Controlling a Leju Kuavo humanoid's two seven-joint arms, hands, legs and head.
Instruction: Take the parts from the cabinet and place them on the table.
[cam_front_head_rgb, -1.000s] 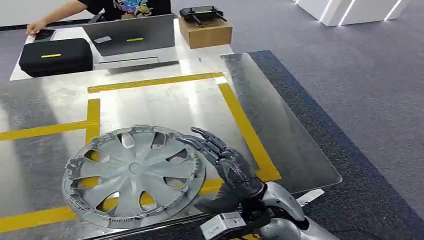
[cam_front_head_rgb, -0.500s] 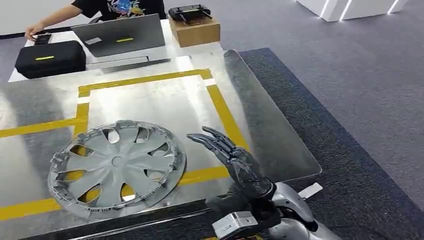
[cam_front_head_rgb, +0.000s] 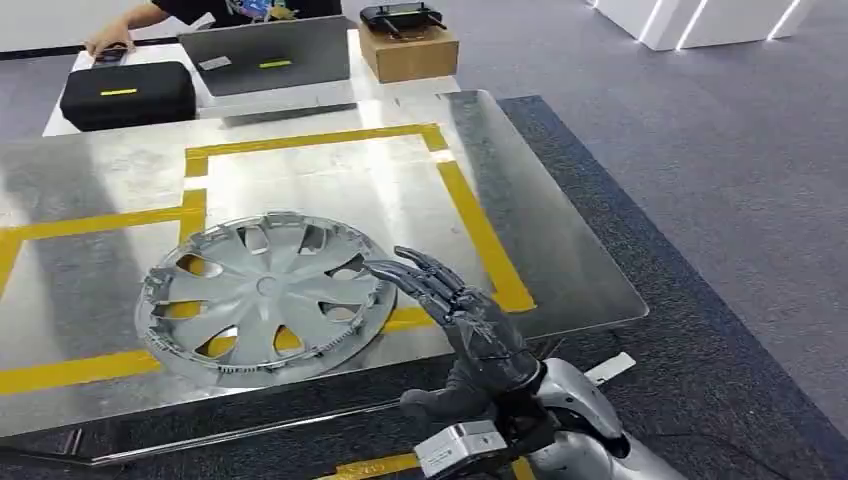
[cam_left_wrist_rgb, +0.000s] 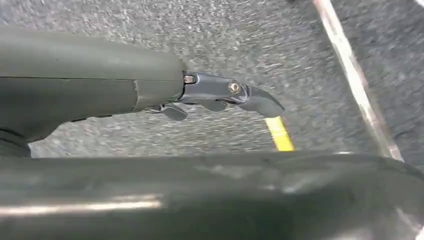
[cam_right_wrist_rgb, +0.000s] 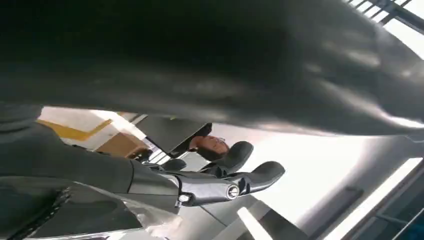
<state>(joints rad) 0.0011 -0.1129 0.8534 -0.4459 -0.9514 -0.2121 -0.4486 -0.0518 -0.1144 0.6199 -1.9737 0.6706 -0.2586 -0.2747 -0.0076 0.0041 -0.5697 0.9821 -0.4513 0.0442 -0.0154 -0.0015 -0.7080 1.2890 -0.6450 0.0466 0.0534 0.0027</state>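
A grey plastic hubcap (cam_front_head_rgb: 265, 297) lies flat on the shiny metal table (cam_front_head_rgb: 570, 270), over a yellow tape line near the front edge. My right hand (cam_front_head_rgb: 470, 320) hovers just right of the hubcap, fingers spread and holding nothing, fingertips close to its rim. The right wrist view shows the same hand (cam_right_wrist_rgb: 220, 182) with its fingers extended. My left hand (cam_left_wrist_rgb: 220, 95) hangs over grey carpet with straight fingers and nothing in it.
Behind the metal table, a white table carries a black case (cam_front_head_rgb: 127, 95), a grey laptop (cam_front_head_rgb: 265, 55) and a cardboard box (cam_front_head_rgb: 408, 48) with a black controller on top. A person (cam_front_head_rgb: 130, 35) reaches onto it. Grey carpet (cam_front_head_rgb: 720, 200) lies to the right.
The whole picture has shifted, so the camera moved. The hubcap stays flat on the table and my right hand stays open beside it.
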